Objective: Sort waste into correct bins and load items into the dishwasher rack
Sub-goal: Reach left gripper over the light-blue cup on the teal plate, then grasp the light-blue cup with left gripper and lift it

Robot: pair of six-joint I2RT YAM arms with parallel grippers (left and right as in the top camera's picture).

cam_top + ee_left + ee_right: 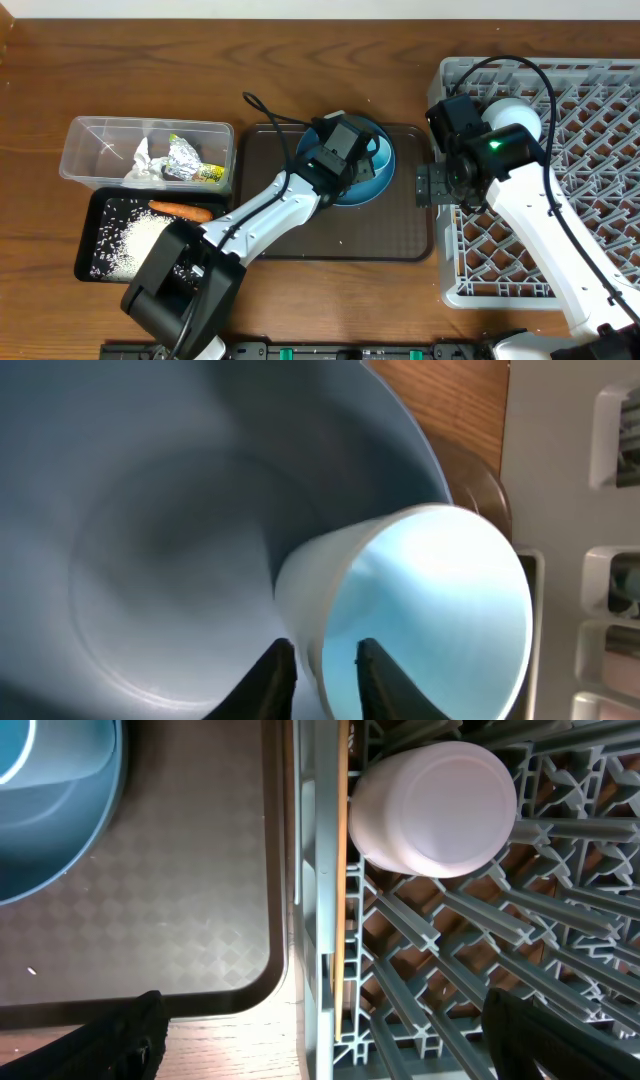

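Wooden table (150, 60), left claw (325, 678) pinched narrowly on the wall of light blue cup (440, 600), one finger inside, one outside, blue bowl beneath it, right claw (320, 1045) spread wide, empty, above dishwasher rack (450, 970) edge, upturned pinkish-white cup (432, 808) ahead.
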